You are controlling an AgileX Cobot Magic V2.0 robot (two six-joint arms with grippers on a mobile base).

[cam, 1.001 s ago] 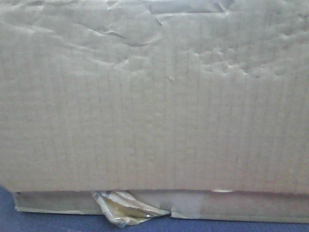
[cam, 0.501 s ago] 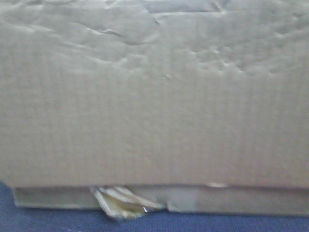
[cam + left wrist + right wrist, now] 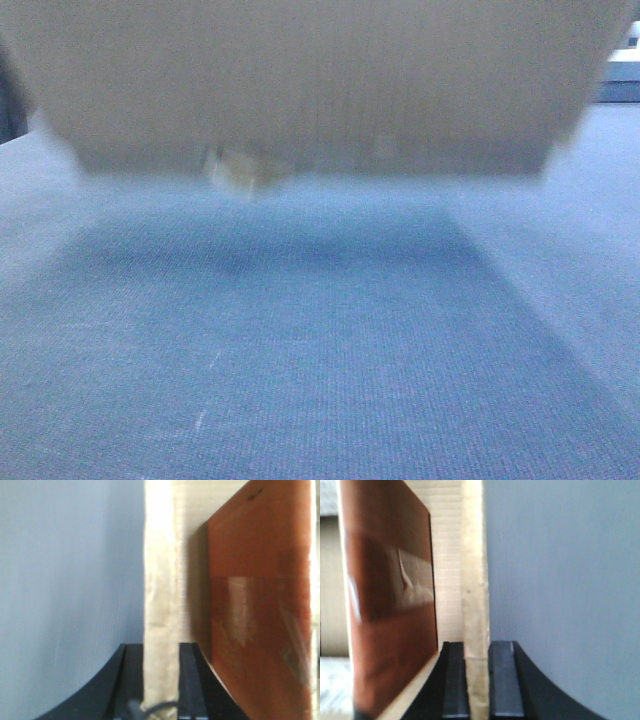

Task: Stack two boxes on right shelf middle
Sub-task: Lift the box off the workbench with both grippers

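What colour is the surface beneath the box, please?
The surface is blue-grey; front-facing view shows it best.

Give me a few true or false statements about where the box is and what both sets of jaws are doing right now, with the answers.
1. The box hangs above the tabletop, with its shadow below it. True.
2. The left jaws are open and empty. False: they are shut on a cardboard wall.
3. A tape wad dangles from the box's lower edge. True.
4. The right jaws grip a blue plastic bin. False: they are shut on a tan wall edge.
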